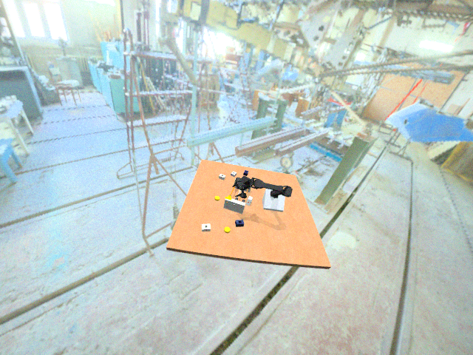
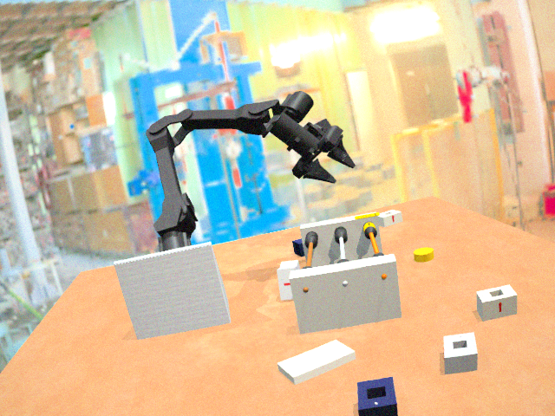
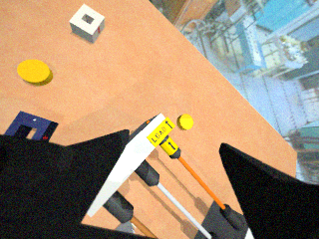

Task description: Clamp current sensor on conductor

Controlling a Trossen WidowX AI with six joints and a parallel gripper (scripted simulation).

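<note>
My gripper (image 2: 345, 174) (image 3: 173, 139) is open and empty, high above the conductor fixture. The LOAD conductor (image 2: 374, 243) (image 3: 201, 182) is an orange rod with a yellow sleeve, running between two upright panels. The yellow LOAD marker (image 2: 367, 216) (image 3: 160, 131) lies on the top edge of one panel, its arrow visible in the wrist view. A white block (image 1: 249, 200) (image 2: 286, 279) with a red mark stands upright beside the fixture and may be the sensor; its open jaw cannot be made out.
White blocks with square holes (image 1: 205, 227) (image 2: 460, 354) (image 3: 87, 22), dark blue blocks (image 1: 239, 222) (image 2: 376, 396) (image 3: 19, 121) and yellow discs (image 1: 216, 197) (image 2: 423, 254) (image 3: 185, 121) surround the fixture. A flat white slab (image 2: 316, 360) lies near it. A large pale panel (image 2: 174, 290) stands by the arm base.
</note>
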